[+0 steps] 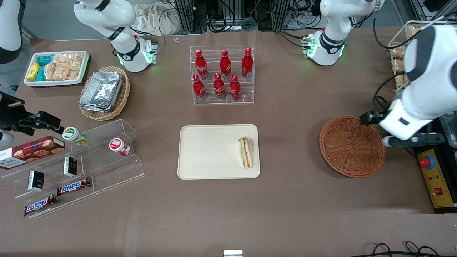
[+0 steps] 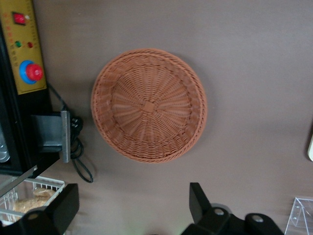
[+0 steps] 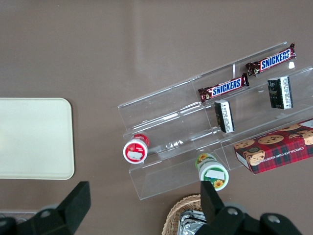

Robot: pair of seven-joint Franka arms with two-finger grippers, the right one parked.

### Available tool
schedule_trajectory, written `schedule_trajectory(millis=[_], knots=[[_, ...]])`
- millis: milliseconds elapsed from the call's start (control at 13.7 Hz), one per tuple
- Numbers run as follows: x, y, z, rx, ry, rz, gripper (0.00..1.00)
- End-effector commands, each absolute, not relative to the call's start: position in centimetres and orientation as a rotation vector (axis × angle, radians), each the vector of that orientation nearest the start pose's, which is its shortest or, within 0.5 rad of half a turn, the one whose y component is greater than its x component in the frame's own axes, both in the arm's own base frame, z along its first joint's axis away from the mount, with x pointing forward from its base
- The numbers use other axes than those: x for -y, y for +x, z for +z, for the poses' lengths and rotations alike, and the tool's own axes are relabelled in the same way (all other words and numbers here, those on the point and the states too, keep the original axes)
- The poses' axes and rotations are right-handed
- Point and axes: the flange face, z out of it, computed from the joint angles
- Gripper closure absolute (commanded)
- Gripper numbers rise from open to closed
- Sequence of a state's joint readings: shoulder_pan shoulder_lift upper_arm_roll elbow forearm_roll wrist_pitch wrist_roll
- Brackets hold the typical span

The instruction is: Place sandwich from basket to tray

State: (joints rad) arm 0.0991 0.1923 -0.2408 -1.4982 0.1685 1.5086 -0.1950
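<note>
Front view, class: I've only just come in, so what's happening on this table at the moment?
The sandwich lies on the cream tray, near the edge closest to the working arm. The reddish-brown wicker basket it was to come from holds nothing. The left arm's gripper hangs above the table next to that basket, jaws open and holding nothing. Judging by how things lie, the move from basket to tray looks done.

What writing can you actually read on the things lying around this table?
"SNICKERS": on two bars in the clear rack.
"CHOCOLATE CHIP SHORTBREAD": red cookie box, barely legible.
Bottle script and small dark boxes: unreadable.
Sandwich, tray, basket, open gripper above it: none.
</note>
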Motion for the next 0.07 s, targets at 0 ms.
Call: schedule_trajectory(millis=[0], knots=[[4.41, 59.62, 55.04, 0.088, -2.994, 0.255, 0.00]])
